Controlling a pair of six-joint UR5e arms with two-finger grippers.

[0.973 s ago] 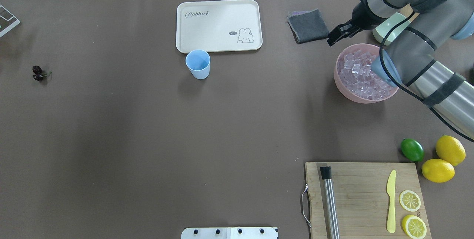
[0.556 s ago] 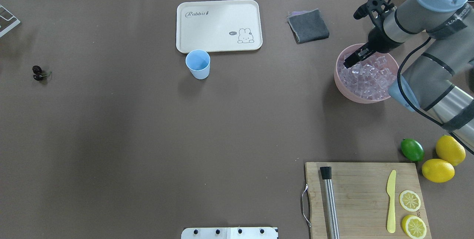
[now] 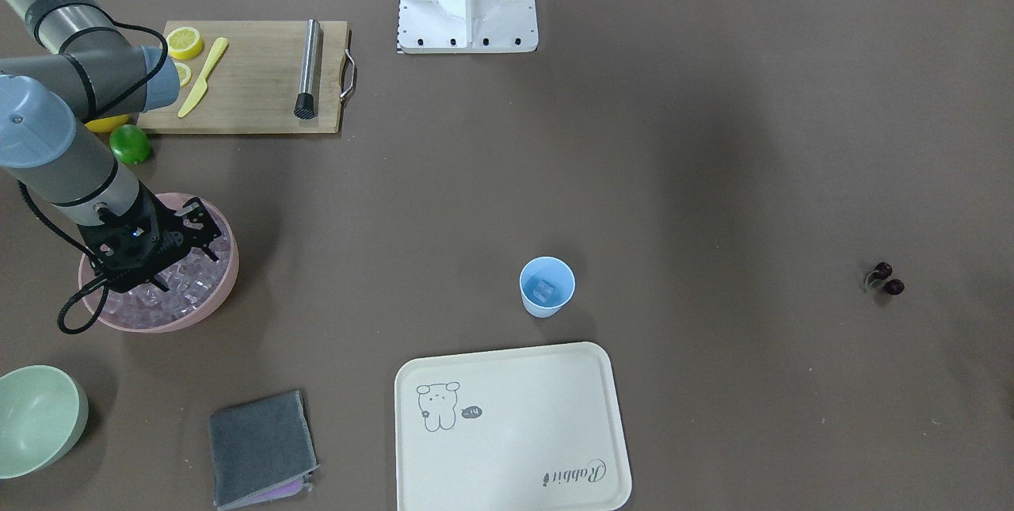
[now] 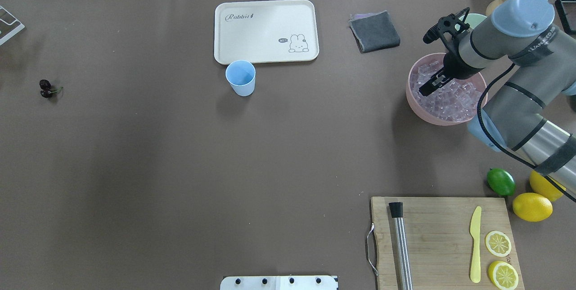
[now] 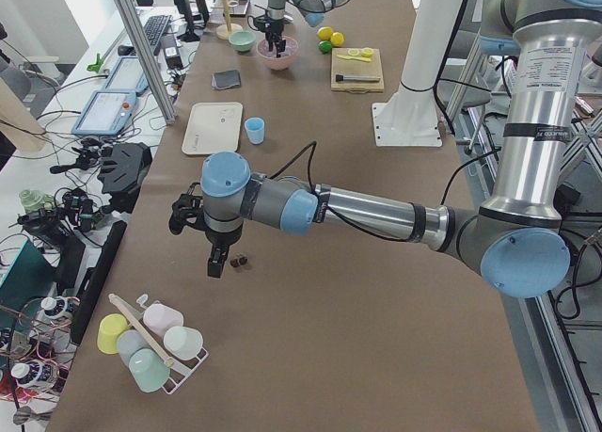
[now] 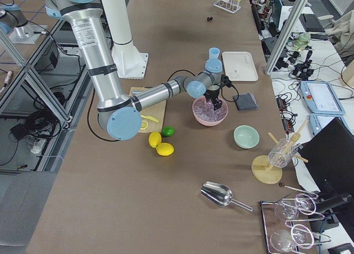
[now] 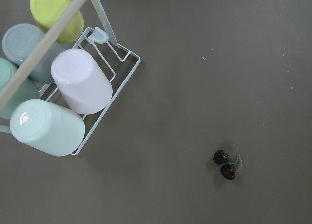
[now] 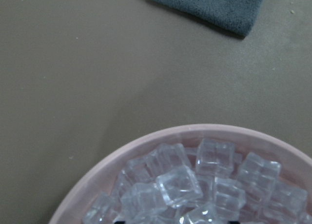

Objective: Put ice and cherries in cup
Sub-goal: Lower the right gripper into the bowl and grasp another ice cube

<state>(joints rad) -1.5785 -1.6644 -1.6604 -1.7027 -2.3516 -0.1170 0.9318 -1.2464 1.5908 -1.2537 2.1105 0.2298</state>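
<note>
On the brown surface (image 4: 180, 168), the right pincer (image 4: 426, 88) is angled down just above the ice (image 4: 452, 100) in the bowl (image 4: 415, 106). The left pincer (image 5: 215, 265) is held over the cherries (image 5: 238, 260), well apart from the cup (image 4: 240, 78). The spread of the left pincer cannot be determined; the right one is partly open.

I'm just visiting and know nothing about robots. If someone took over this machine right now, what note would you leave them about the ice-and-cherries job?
Right gripper: just above the ice in the pink bowl. It has not closed on a cube.
Left gripper: hovers high over the cherries, far from the cup. Open or shut cannot be told.
Cup: upright beside the tray, with what looks like one ice cube inside.
Done: some ice is in the cup.
Left: more ice if wanted, then the cherries, not yet picked up.
</note>
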